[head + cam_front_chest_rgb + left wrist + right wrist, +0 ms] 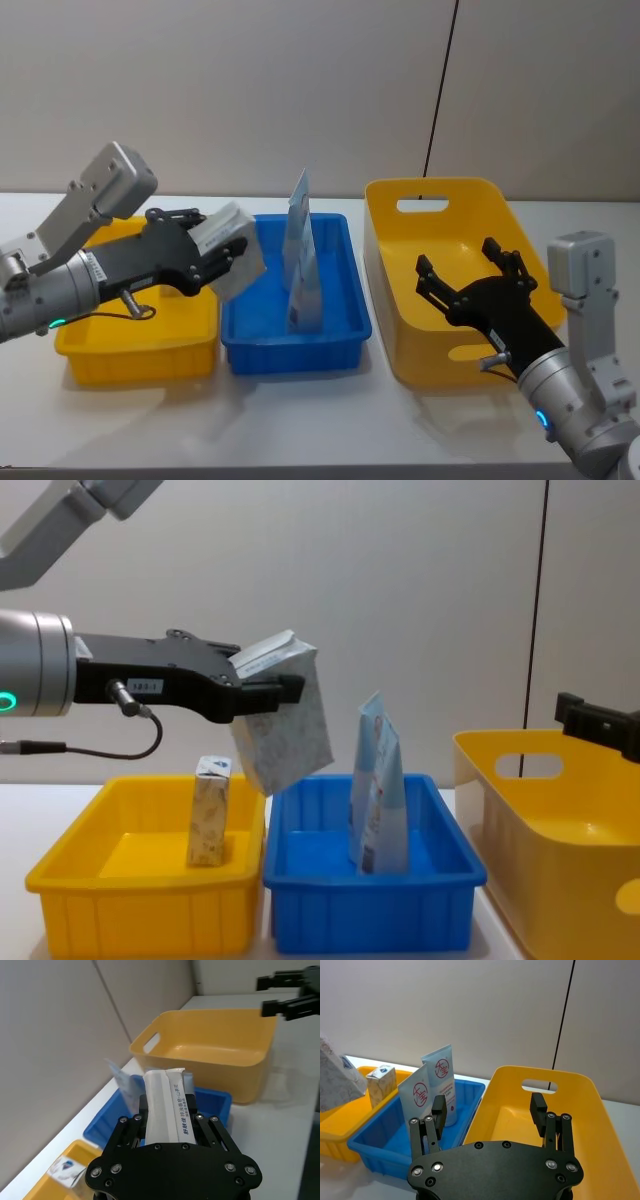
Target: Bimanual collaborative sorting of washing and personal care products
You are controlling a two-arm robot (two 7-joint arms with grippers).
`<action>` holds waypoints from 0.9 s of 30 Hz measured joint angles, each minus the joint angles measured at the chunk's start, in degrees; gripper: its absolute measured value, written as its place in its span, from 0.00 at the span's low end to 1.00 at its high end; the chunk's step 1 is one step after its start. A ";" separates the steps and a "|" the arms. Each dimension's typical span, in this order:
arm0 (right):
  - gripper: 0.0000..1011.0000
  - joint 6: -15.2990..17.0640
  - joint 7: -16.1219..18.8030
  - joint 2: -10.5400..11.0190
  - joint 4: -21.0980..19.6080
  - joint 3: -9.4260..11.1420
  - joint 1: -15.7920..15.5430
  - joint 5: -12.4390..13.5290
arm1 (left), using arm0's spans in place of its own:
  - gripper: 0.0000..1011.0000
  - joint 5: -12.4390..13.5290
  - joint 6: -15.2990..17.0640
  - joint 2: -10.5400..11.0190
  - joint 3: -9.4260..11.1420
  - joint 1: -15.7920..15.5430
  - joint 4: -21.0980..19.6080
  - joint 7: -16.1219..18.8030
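Note:
My left gripper (226,262) is shut on a beige patterned soft pack (232,250) with a white top. It holds the pack tilted in the air over the meeting rims of the small yellow bin and the blue bin, as seen on the pack (285,725) in the chest view. In the left wrist view the pack (165,1095) sits between the fingers. Another beige pack (208,810) stands upright in the small yellow bin (60,880). Two pale blue-and-white pouches (300,262) stand in the blue bin (345,335). My right gripper (458,257) hangs open and empty over the large yellow bin (440,195).
The three bins stand side by side on a white table (320,430) against a grey wall: small yellow left, blue middle, tall handled yellow bin (600,1105) right. A dark seam (440,90) runs down the wall behind the large bin. Bare table lies in front of the bins.

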 joint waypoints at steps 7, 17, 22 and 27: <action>0.99 0.00 0.00 0.00 0.00 0.00 0.00 0.00 | 0.36 -1.76 -2.64 1.01 1.28 -0.94 0.18 -5.45; 0.99 0.00 0.00 0.00 0.00 0.00 0.00 0.00 | 0.36 -4.57 -5.58 2.17 3.40 -2.74 0.99 -14.01; 0.99 0.00 0.00 0.00 0.00 0.00 0.00 0.00 | 0.36 -5.54 -6.17 2.45 4.37 -3.53 1.23 -17.03; 0.99 0.00 0.00 0.00 0.00 0.00 0.00 0.00 | 0.36 -6.26 -6.56 2.64 5.30 -4.23 1.40 -19.36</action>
